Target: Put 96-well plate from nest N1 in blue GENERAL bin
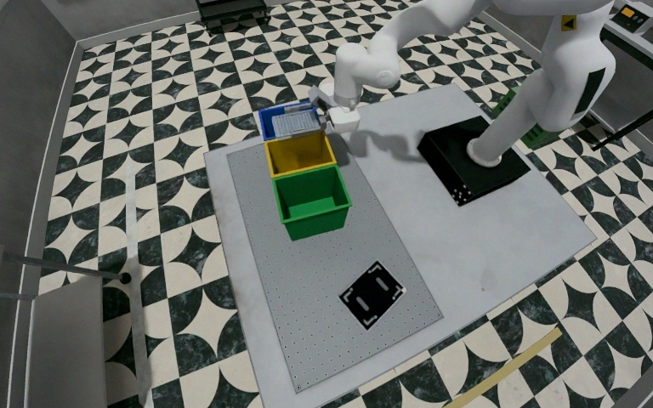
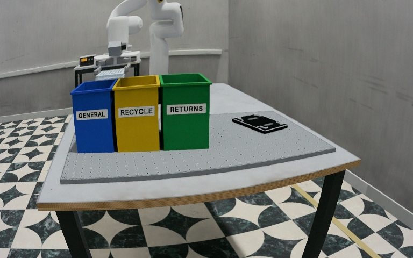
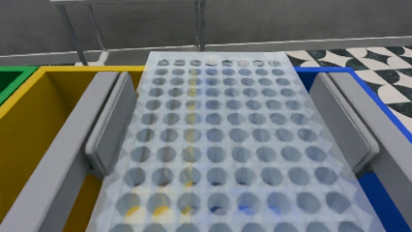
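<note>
The clear 96-well plate [image 1: 288,126] [image 2: 110,74] [image 3: 224,145] is between the fingers of my gripper [image 1: 297,120] [image 2: 111,69] [image 3: 227,118], which is shut on its long sides. The plate is above the rims, partly over the yellow RECYCLE bin [image 1: 288,155] [image 2: 138,130] [image 3: 63,89] and partly over the blue GENERAL bin [image 1: 263,126] [image 2: 94,134] [image 3: 379,198]. The green RETURNS bin [image 1: 315,227] [image 2: 186,130] [image 3: 10,79] stands beside the yellow one. All three bins are upright. The black plate nest [image 1: 372,294] [image 2: 260,122] holds no plate.
The bins stand close together in a row on the perforated board [image 1: 269,259] [image 2: 231,145]. The black arm base [image 1: 462,149] is on the table behind the row. A side bench with a small device [image 2: 87,61] stands beyond the table.
</note>
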{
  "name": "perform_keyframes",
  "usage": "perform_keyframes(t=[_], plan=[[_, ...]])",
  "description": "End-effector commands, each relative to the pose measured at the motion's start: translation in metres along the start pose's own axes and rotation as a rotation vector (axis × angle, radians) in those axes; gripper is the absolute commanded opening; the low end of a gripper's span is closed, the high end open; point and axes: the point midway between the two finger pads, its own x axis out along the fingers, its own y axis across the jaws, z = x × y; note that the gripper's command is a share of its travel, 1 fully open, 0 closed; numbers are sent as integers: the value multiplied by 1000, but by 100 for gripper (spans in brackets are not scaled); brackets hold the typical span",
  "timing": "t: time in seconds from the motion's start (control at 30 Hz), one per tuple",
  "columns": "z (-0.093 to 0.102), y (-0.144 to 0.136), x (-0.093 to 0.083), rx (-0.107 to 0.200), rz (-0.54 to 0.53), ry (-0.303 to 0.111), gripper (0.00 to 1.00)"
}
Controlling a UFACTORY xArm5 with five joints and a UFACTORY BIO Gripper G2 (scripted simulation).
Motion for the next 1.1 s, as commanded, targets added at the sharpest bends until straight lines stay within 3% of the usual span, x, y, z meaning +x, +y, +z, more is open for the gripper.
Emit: perform_keyframes(t=[0.0,0.43,1.07], plan=[[2,-9,3,-1,1,-3,0],[1,-53,11,-1,1,-3,0],[1,-53,12,-1,2,-3,0]])
